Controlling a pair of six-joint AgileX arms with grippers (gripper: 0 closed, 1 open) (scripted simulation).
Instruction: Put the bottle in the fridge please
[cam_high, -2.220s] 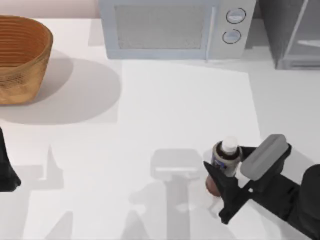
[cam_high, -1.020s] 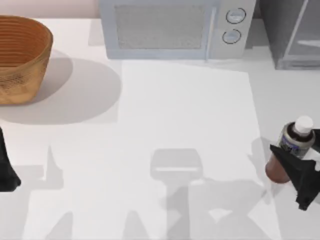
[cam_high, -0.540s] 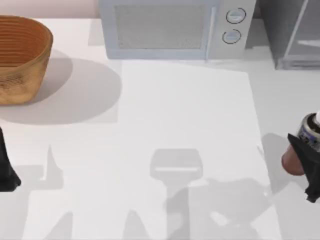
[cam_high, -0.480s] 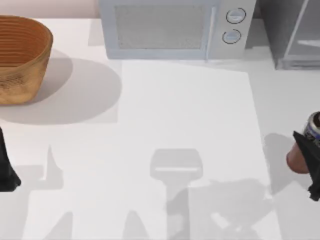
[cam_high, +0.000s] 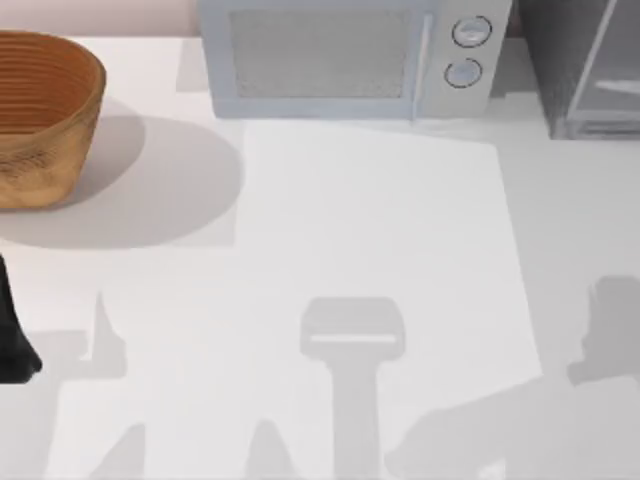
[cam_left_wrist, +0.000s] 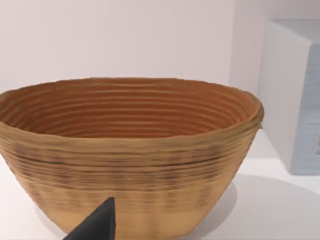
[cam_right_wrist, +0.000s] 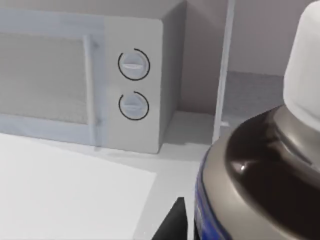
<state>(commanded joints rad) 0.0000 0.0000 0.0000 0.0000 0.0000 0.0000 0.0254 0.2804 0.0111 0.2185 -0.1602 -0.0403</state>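
The step in hand looks like the carry: the bottle (cam_right_wrist: 260, 165) sits right up against the right wrist camera, its white cap and dark neck upright, with the fridge (cam_right_wrist: 235, 65) ahead beyond the microwave (cam_right_wrist: 100, 75). A dark sliver of one of the right gripper's fingers (cam_right_wrist: 170, 222) shows just beside the bottle's label, so I judge the fingers clenched on the bottle, though the contact itself is out of sight. In the top view the fridge (cam_high: 585, 70) stands at the desk's (cam_high: 370, 220) far right corner, next to the microwave, and a shadow lies on the desk's right edge. The next move calls for carrying the bottle toward the fridge opening, keeping it upright and clear of the microwave's side. The left arm is parked at the desk's left edge, near the basket (cam_left_wrist: 125, 150); one dark fingertip shows in its wrist view, and I cannot tell whether its fingers are open.
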